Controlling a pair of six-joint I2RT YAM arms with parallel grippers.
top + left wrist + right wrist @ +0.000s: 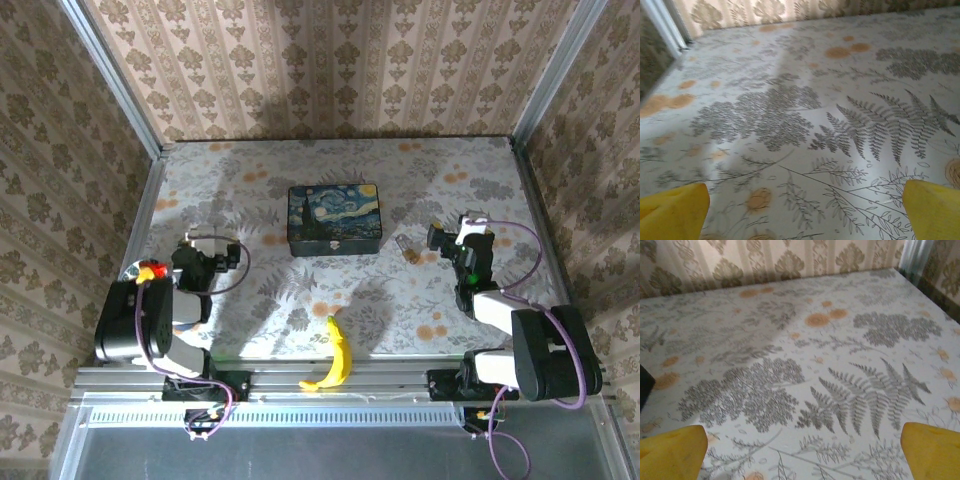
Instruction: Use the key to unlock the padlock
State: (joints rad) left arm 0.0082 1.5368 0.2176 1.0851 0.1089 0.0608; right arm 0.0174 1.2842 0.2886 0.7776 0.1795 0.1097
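The tiny brass padlock [411, 255] lies on the floral tablecloth just right of the painted box [333, 218]. A thin pale sliver at its far-left side is too small to make out clearly, so I can't tell whether it is the shackle or the key. My right gripper [447, 238] hovers a short way right of the padlock. In the right wrist view its yellow fingertips [672, 452] stand far apart over bare cloth, so the gripper [802, 455] is open and holds nothing. My left gripper [212, 250] is at the left side of the table. It [805, 215] is open too, with yellow fingertips [672, 212] wide apart and nothing between them.
The dark blue painted box stands shut in the middle of the table. A banana [337, 358] lies at the near edge between the arm bases. Patterned walls close off the back and both sides.
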